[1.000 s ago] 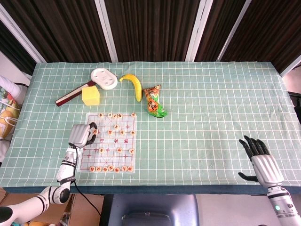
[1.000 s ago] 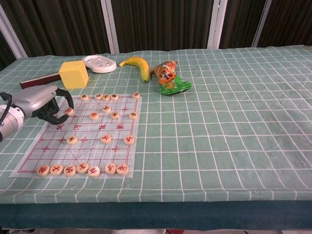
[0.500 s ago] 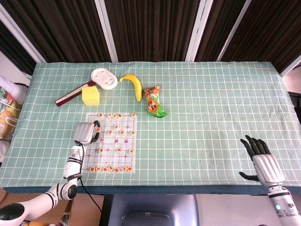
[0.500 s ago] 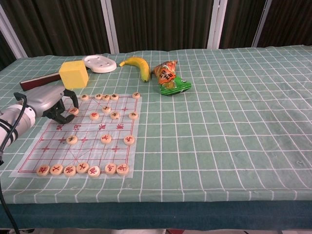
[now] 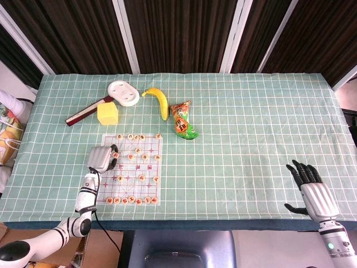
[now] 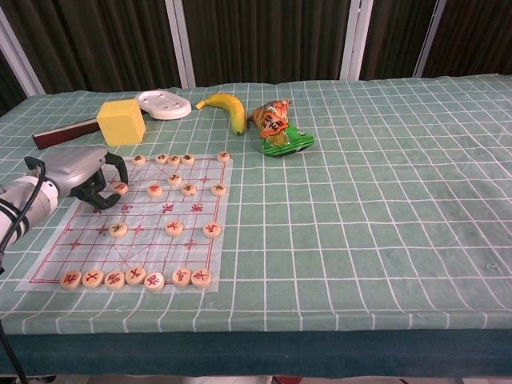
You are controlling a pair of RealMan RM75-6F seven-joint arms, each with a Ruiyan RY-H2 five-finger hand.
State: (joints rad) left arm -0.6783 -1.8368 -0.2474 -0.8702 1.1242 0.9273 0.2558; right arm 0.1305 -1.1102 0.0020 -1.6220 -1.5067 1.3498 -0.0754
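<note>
in the head view the left hand (image 5: 101, 158) lies over the left edge of the chess board (image 5: 133, 168), its fingers curled in around a round chess piece (image 5: 115, 154) at the fingertips; from here it is hard to tell whether the piece is pinched or only touched. other pieces sit in a row along the near edge and scattered over the upper half of the sheet. beyond the board lie a yellow block (image 5: 107, 113), a dark red stick (image 5: 86, 112), a white disc (image 5: 123, 92), a banana (image 5: 159, 100) and a snack bag (image 5: 183, 121), all well apart from the hand. the right hand (image 5: 313, 190) is held above the near right of the green checked cloth (image 5: 251, 128), fingers spread, holding nothing. in the chest view the left hand (image 6: 82, 173) hangs low over the board's (image 6: 148, 220) left side, dark fingers hooked about the chess piece (image 6: 120, 188), which sits on the board between thumb and fingertips; whether it is lifted i cannot tell. the right hand does not show here.
</note>
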